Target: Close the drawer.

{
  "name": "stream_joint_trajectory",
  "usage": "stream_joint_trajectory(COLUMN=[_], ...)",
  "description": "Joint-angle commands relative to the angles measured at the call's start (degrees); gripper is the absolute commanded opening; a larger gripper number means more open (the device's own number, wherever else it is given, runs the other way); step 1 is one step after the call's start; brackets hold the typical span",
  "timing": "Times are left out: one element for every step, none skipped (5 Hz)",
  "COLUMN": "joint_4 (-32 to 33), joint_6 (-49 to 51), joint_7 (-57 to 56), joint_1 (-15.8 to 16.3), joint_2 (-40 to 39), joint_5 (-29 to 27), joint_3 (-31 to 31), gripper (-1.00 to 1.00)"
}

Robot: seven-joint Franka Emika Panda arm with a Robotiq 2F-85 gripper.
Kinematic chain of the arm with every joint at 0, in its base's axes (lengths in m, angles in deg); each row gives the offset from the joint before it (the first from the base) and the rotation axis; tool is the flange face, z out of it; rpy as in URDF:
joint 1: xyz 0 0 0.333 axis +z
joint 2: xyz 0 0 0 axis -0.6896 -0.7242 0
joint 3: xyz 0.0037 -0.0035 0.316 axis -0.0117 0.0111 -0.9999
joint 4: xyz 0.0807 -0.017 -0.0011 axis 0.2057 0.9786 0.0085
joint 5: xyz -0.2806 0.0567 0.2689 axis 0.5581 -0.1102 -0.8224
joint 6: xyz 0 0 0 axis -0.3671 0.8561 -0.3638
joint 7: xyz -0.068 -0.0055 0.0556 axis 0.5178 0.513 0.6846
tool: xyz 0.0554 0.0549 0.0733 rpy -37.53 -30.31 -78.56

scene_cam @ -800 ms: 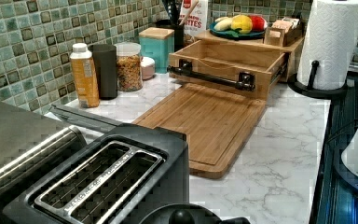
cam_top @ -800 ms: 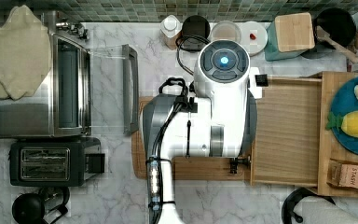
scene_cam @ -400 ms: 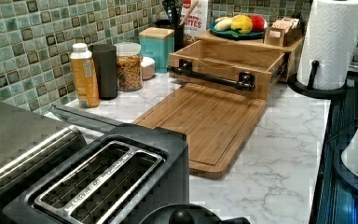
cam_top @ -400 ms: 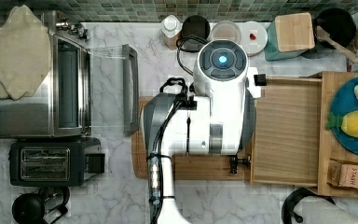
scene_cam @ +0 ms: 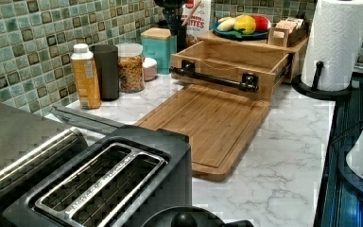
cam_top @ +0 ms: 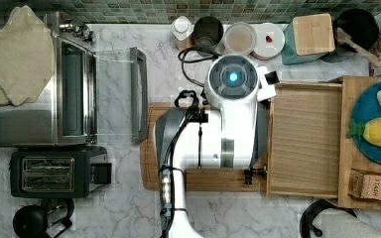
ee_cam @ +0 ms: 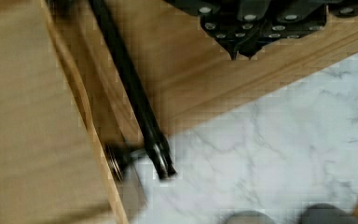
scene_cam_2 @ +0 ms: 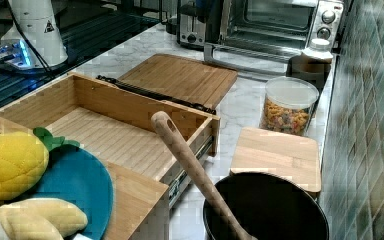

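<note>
Drawer (cam_top: 305, 139) stands pulled out of its cabinet (scene_cam_2: 135, 195) over the tabletop (scene_cam: 283, 156); our tool (ee_cam: 242, 49), fingertips together (empty), hangs over the cutting board (scene_cam: 208, 123) beside the handle bar (ee_cam: 130, 93), whose long axis crosses our push.

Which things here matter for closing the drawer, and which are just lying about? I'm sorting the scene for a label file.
Belongs to the job:
drawer, pulled out
its black handle bar
gripper, fingertips together above the cutting board

Just lying about:
cutting board
toaster
toaster oven
paper towel roll
pasta jar
blue plate of toy fruit
</note>
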Motion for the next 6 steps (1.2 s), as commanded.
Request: stream_joint_trajectory(joint_4=[8.8,11.2,13.5,14.5,12.0,12.4], joint_6=[0.2,-5.8,-11.7,-14.4,-13.8,-16.5], joint_7=[-10.3,-15.7,-15.1,-16.6,-19.7,-23.7], joint_1=[0.3,-0.1,-1.2,-1.8,-2.7,-4.5], joint_2=[1.6,0.0,-1.8,-3.5,-6.3,-7.6], joint_5=[-0.9,-2.5,-0.3,-0.6,-1.0,-0.8], joint_3=[0.6,2.4,2.0,2.5,3.5,4.0], gripper=[-1.00,-1.00,-1.00,-1.00,-1.00,-1.00])
